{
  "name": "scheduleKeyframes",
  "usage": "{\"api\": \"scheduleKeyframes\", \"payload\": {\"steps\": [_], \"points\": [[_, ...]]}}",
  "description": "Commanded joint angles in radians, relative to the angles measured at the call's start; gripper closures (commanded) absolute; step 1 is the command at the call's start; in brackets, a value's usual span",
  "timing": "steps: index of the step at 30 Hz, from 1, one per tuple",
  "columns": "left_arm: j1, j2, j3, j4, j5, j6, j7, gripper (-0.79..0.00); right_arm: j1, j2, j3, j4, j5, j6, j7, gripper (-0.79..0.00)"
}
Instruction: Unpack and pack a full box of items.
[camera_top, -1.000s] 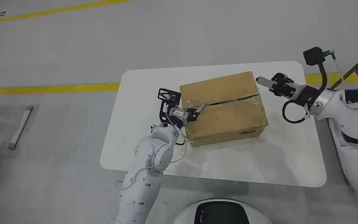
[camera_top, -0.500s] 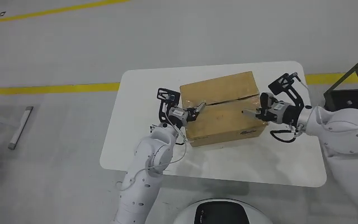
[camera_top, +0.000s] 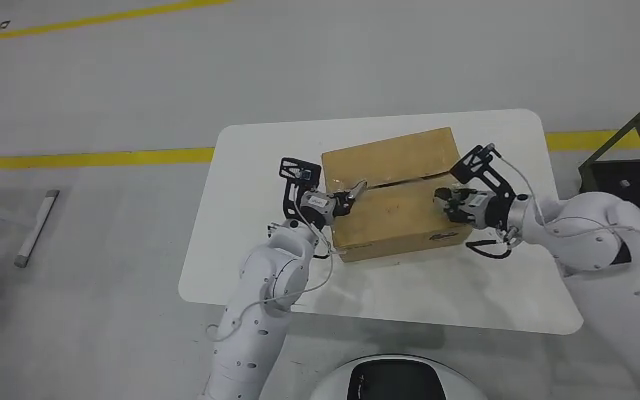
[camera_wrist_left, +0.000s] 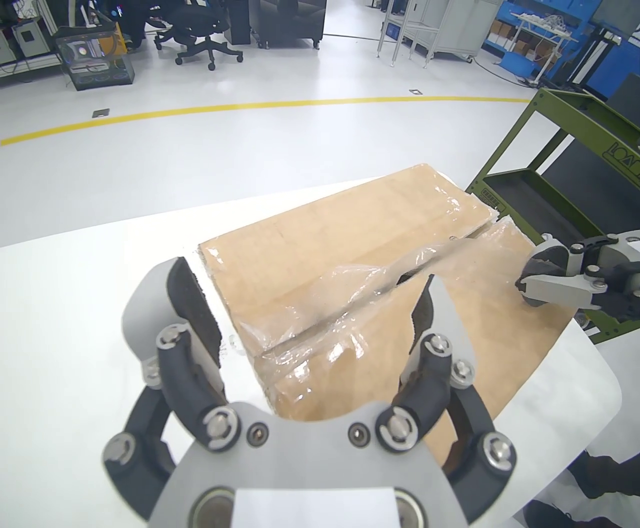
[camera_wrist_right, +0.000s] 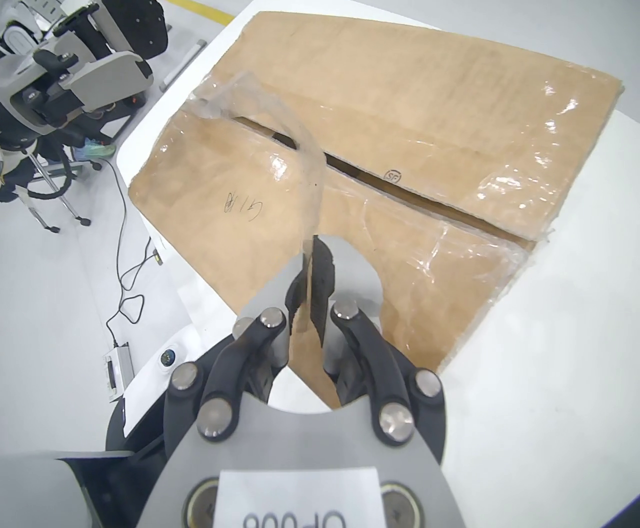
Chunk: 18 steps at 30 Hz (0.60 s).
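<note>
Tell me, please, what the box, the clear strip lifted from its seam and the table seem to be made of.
The box looks like brown cardboard, matte, frayed at the edges. The tape strip is thin clear plastic film: glossy, wrinkled, see-through. The table is white and smooth with slight sheen, perhaps laminate or plastic; I cannot tell.

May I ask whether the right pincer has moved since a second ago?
Yes: the right pincer swung in from beside the box to over its near flap.
</note>
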Motion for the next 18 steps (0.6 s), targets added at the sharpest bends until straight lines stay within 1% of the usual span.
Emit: {"api": "scheduleKeyframes", "payload": {"steps": [1, 3, 5, 7, 8, 11, 13, 15, 16, 18], "points": [[0.000, 0.000, -0.001, 0.001, -0.002, 0.000, 0.003, -0.717, 0.009, 0.002, -0.006, -0.001, -0.030, -0.010, -0.004, 0.000], [-0.003, 0.000, -0.002, 0.005, -0.005, -0.001, 0.001, -0.717, 0.019, 0.005, -0.010, -0.007, -0.080, -0.029, -0.015, 0.000], [-0.007, 0.000, -0.002, 0.009, -0.009, -0.001, 0.002, -0.699, 0.026, 0.008, -0.014, -0.020, -0.145, -0.051, -0.032, 0.000], [-0.013, -0.001, -0.001, 0.014, -0.016, 0.001, 0.003, -0.699, 0.031, 0.012, -0.019, -0.035, -0.224, -0.084, -0.061, 0.000], [-0.016, -0.001, 0.001, 0.017, -0.018, 0.002, 0.003, -0.686, 0.030, 0.013, -0.020, -0.039, -0.253, -0.094, -0.083, 0.000], [-0.027, -0.003, 0.006, 0.030, -0.022, 0.005, 0.008, -0.563, 0.030, 0.018, -0.026, -0.057, -0.368, -0.141, -0.145, 0.000], [-0.036, -0.004, 0.011, 0.040, -0.024, 0.007, 0.011, -0.554, 0.030, 0.023, -0.036, -0.072, -0.467, -0.189, -0.184, 0.000], [-0.043, -0.006, 0.017, 0.049, -0.028, 0.010, 0.017, -0.434, 0.024, 0.025, -0.037, -0.083, -0.522, -0.208, -0.232, 0.000], [-0.048, -0.007, 0.021, 0.054, -0.029, 0.011, 0.019, -0.400, 0.022, 0.028, -0.040, -0.090, -0.569, -0.229, -0.246, 0.000], [-0.055, -0.009, 0.027, 0.064, -0.031, 0.013, 0.022, -0.376, 0.017, 0.030, -0.039, -0.087, -0.621, -0.248, -0.299, 0.000]]}}
